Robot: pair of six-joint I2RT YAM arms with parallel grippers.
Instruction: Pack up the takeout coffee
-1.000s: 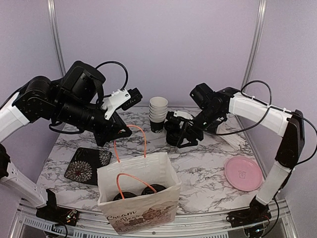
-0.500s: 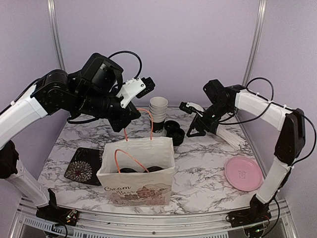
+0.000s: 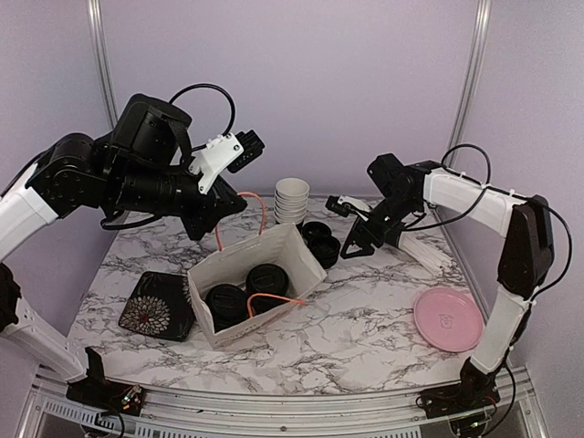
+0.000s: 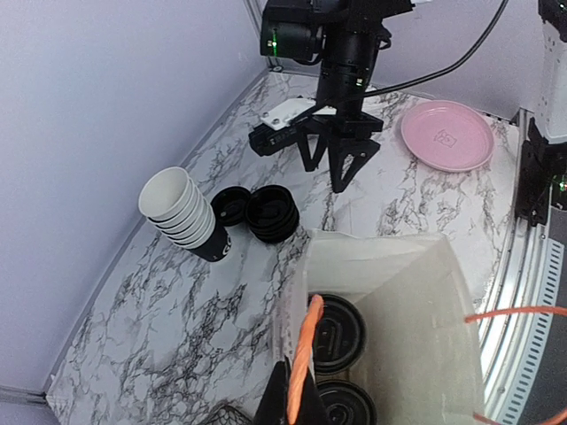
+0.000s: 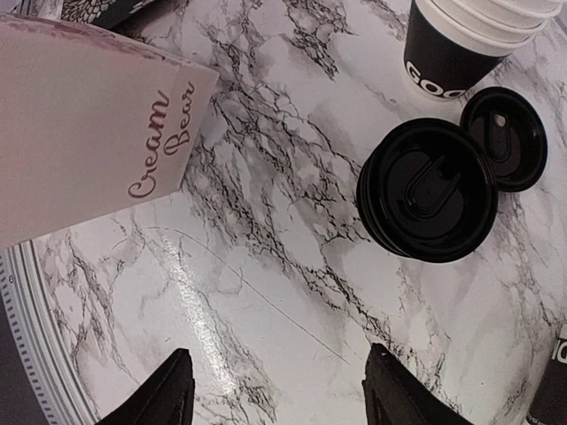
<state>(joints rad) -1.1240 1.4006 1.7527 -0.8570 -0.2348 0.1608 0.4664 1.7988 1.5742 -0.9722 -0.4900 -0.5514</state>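
Note:
Two takeout coffee cups with black lids (image 3: 226, 301) (image 3: 266, 278) sit inside the white paper bag (image 3: 274, 251), which leans forward with its mouth open to the camera. They also show in the left wrist view (image 4: 335, 332) (image 4: 347, 403). My left gripper (image 3: 216, 222) is shut on the bag's orange handle (image 4: 308, 354) and holds it up. My right gripper (image 3: 354, 248) is open and empty above the marble, to the right of a low stack of black lids (image 5: 438, 190). Its fingertips (image 5: 173, 390) stand wide apart.
A stack of nested white-lined cups (image 3: 292, 201) stands at the back with a loose lid (image 5: 505, 137) beside it. A pink plate (image 3: 447, 318) lies front right. A dark patterned tray (image 3: 160, 304) lies left of the bag.
My left gripper pulled the handle back, tipping the bag from upright to leaning and shifting it toward the middle. My right gripper drew away from the lids to the right.

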